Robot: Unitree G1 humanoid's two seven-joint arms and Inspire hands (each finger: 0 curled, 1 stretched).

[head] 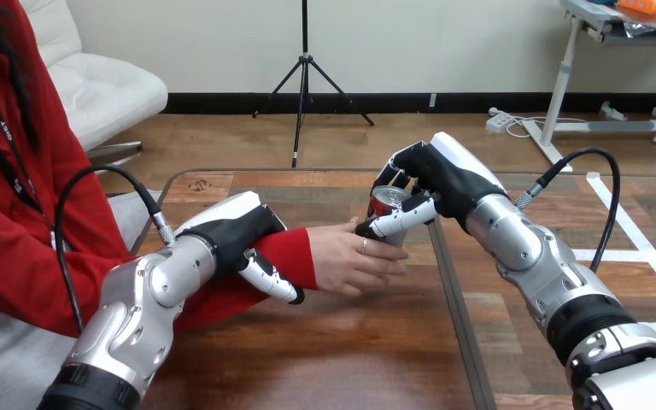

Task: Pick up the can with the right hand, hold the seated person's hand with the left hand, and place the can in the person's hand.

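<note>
A red can (388,206) with a silver top is gripped in my right hand (431,184), whose fingers and thumb curl round it above the table's middle. The can's lower part rests against the fingers of the person's hand (354,256), which reaches in from the left, turned on its side. My left hand (243,235) lies over the person's red-sleeved wrist (286,256), with its thumb curled over the sleeve and its fingers hidden behind the wrist.
The wooden table (350,359) has a dark seam running front to back just right of the person's hand. The person sits at the left edge, their forearm lying across the table's left part.
</note>
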